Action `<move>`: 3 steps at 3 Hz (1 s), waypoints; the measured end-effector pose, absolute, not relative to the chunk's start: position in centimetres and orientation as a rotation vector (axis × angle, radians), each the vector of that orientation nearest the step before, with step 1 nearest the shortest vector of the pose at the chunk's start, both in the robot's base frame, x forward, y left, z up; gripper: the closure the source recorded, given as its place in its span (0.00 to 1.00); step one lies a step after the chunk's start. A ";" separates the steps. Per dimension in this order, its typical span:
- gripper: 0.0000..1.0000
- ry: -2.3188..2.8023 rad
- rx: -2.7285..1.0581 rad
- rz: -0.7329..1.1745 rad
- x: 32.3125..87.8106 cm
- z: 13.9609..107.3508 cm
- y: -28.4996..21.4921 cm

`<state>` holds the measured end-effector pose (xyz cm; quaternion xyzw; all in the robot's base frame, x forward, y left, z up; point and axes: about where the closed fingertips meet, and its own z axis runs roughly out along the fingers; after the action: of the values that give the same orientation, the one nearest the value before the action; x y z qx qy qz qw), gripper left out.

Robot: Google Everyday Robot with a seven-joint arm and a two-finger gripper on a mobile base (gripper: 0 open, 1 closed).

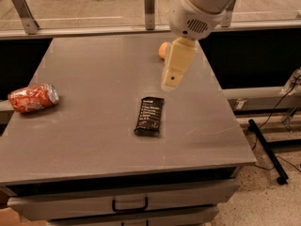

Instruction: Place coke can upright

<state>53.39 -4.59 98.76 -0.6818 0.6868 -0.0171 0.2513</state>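
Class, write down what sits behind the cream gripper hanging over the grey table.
The cream plastic gripper hangs above the far right of the grey table. Behind it a round orange fruit shows only its left edge; the rest is covered.

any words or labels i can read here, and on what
None legible.
coke can, on its side at the table's left edge: white lettering, too blurred.
black wrapped bar, mid-table: pale print, too small.
gripper, above the table near the orange: no markings visible.

no readable text on coke can [33, 98] or packet [149, 116], hand [170, 83] above table [94, 69]
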 end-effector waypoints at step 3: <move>0.00 1.697 -1.841 0.060 55.6 99.7 7.0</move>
<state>55.61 7.01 99.68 -0.6982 0.6434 0.0228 0.3132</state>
